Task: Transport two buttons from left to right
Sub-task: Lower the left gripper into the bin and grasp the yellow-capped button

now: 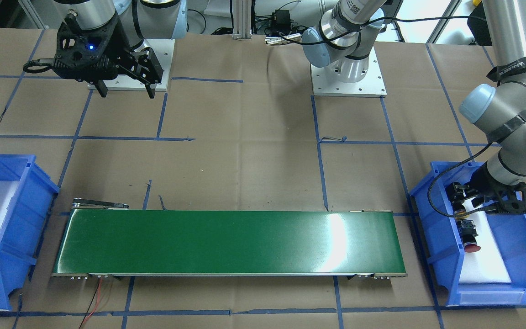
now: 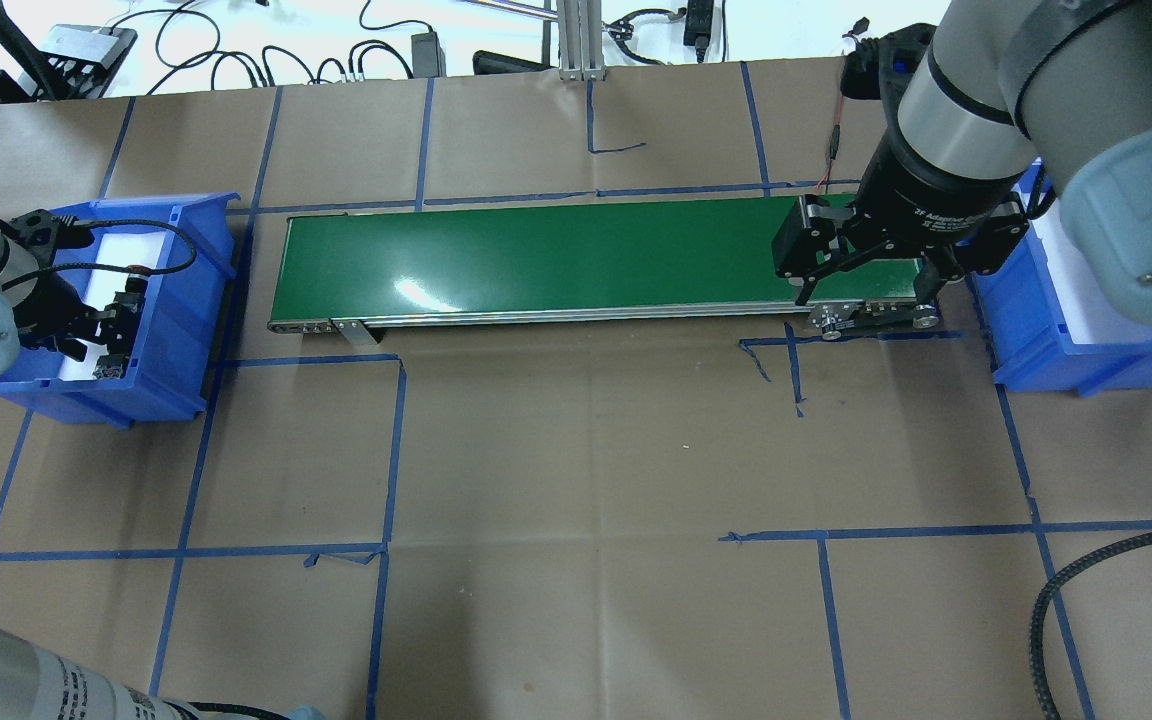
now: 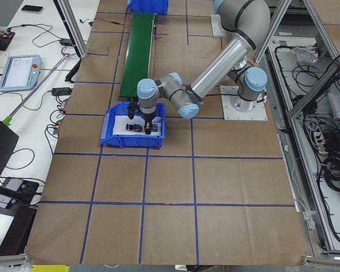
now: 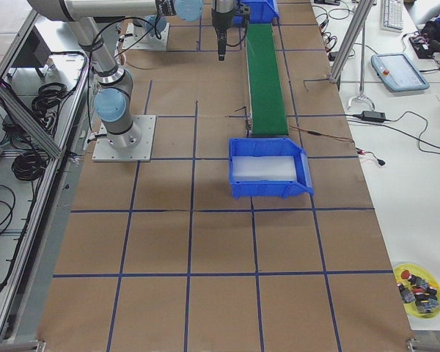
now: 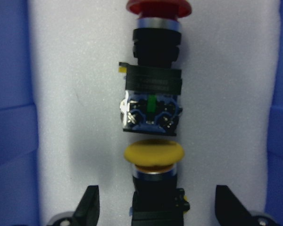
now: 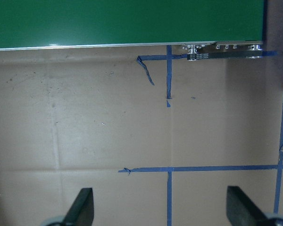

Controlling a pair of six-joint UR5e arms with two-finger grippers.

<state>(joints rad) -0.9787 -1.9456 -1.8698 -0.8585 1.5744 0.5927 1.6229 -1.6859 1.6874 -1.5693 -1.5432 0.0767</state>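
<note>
Hardly started, to judge by the left bin (image 1: 435, 246), with the yellow button (image 5: 153, 153) and the red button (image 5: 153, 70) lying end to end on its white padding (image 5: 75, 117) and the left claw (image 5: 155, 197) spread wide either side of the yellow one, not yet clenched. On the green belt (image 2: 576, 255) in the middle, no button. Further right, over the table (image 2: 576, 450) beside the belt's end and near the right bin (image 2: 1036, 355), the right claw (image 2: 866, 285) likewise released and holding nothing; left to do: grasping, carrying and dropping off both.
</note>
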